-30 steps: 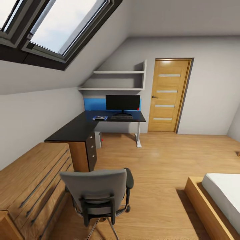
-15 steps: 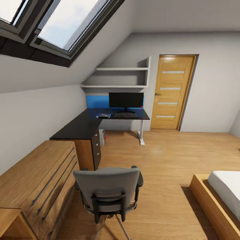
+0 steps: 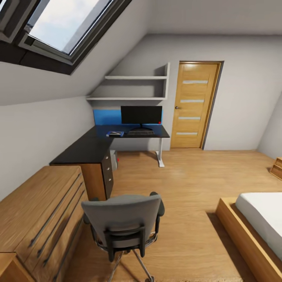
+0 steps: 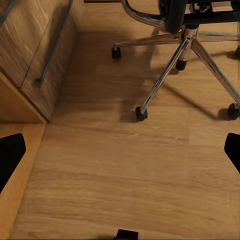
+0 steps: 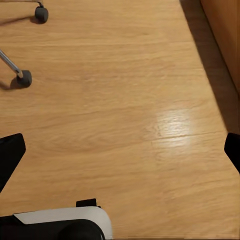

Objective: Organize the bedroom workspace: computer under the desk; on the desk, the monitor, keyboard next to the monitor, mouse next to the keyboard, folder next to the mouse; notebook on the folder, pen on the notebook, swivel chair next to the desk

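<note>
The grey swivel chair (image 3: 122, 219) stands close in front of me, its back toward me, so the seat is hidden. Its chrome legs and casters (image 4: 176, 56) appear in the left wrist view. Far across the room the black L-shaped desk (image 3: 83, 150) carries the black monitor (image 3: 141, 114), with the dark keyboard (image 3: 141, 132) in front of it. A flat blue item (image 3: 115, 134) lies to the keyboard's left. The computer (image 3: 114, 158) sits under the desk. My left gripper (image 4: 120, 152) and right gripper (image 5: 120, 150) hang open over the floor, holding nothing.
A wooden dresser (image 3: 37, 219) runs along the left wall beside the chair. A bed (image 3: 256, 221) in a wooden frame lies at the right. A wooden door (image 3: 193, 104) is right of the desk, with shelves (image 3: 129, 88) above the desk. Wood floor lies open between chair and desk.
The whole picture has shifted sideways and back as the camera moved. The chair, desk and other things keep their places in the room.
</note>
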Tool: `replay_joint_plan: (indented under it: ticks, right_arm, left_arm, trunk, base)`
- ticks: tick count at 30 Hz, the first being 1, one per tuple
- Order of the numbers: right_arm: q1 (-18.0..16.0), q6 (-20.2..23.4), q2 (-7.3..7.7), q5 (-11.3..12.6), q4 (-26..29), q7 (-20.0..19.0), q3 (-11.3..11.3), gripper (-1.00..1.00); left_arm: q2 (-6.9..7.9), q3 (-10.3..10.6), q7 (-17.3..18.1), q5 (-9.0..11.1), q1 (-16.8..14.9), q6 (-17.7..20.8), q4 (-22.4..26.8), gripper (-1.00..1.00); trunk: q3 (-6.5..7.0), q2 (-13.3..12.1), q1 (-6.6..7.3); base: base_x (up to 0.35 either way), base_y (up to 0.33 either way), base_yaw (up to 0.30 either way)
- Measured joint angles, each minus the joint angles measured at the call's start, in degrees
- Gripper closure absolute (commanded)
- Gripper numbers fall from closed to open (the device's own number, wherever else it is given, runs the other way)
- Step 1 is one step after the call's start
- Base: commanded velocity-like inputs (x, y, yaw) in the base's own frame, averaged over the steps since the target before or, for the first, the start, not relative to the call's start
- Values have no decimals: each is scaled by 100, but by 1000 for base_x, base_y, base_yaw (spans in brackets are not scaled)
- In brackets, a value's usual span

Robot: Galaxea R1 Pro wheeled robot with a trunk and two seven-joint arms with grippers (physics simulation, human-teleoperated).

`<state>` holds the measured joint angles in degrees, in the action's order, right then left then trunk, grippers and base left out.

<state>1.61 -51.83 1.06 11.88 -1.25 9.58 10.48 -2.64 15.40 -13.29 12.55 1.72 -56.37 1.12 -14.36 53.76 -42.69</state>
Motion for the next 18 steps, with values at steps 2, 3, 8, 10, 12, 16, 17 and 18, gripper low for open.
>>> replay_joint_plan:
  ticks: [2,3,8,10,12,16,17,18]
  right_arm:
    - [0,1,0,0,0,-1,4,-100]
    - [0,1,0,0,0,-2,5,-100]
    - [0,8,0,-15,0,-1,8,-100]
    - [0,14,0,-22,0,0,9,-100]
    - [0,18,0,-24,0,0,10,-100]
    - [0,29,-5,-27,-1,0,16,-100]
    - [-1,30,-6,-28,-1,-1,16,-100]
    - [-1,31,-6,-28,-1,-1,16,-100]
  left_arm:
    - [0,0,0,0,0,-1,0,-100]
    - [0,0,0,0,0,-1,0,-100]
    - [0,0,2,0,0,0,0,-100]
    - [0,0,3,0,0,1,0,-100]
    - [0,0,3,0,0,1,0,-100]
    - [0,0,2,0,0,1,1,-100]
    - [0,0,2,0,0,1,1,-100]
    - [0,0,2,0,1,0,1,-100]
  trunk:
    - [-13,0,0]
    - [-20,0,0]
    - [-52,0,0]
    - [-64,0,0]
    - [-76,0,0]
    - [-98,0,0]
    - [-101,0,0]
    - [-103,0,0]
  base:
    - [0,240,-210]
    - [0,269,-214]
    - [0,214,-218]
    - [0,65,-224]
    - [0,38,-227]
    - [0,37,-177]
    - [0,106,-95]
    - [0,144,-76]
